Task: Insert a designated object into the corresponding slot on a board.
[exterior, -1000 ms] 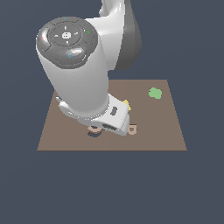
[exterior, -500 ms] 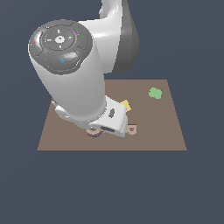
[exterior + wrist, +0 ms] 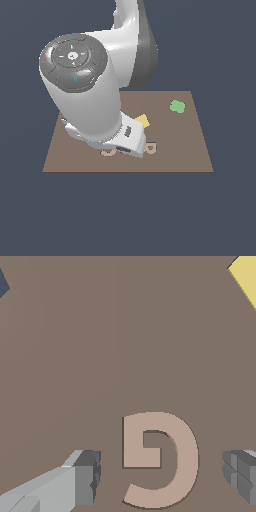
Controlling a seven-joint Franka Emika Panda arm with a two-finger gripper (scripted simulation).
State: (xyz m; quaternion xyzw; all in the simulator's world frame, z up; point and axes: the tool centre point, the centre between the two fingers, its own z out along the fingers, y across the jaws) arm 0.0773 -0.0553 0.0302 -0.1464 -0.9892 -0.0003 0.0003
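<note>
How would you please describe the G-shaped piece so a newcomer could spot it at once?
Start at the large flat brown board. Between the open claw fingers lies a small flat tan-pink G-shaped piece. Unlike the yellow square nearby, it is a curved letter with a gap.

- The arm (image 3: 95,107) has a smooth, glossy white shell like moulded plastic, catching soft highlights; its round end cap is a darker grey with a slight sheen.
- The board (image 3: 100,346) looks flat, matt brown, with no grain or texture showing.
- The G piece (image 3: 172,458) is a plain matt tan-pink, smooth and even in colour.
- The fingers (image 3: 85,478) look like dull grey hard material, blocky and unpolished.
- The yellow square (image 3: 246,276) is flat, matt and uniformly coloured.
- The green piece (image 3: 177,106) appears matt and smooth too.
</note>
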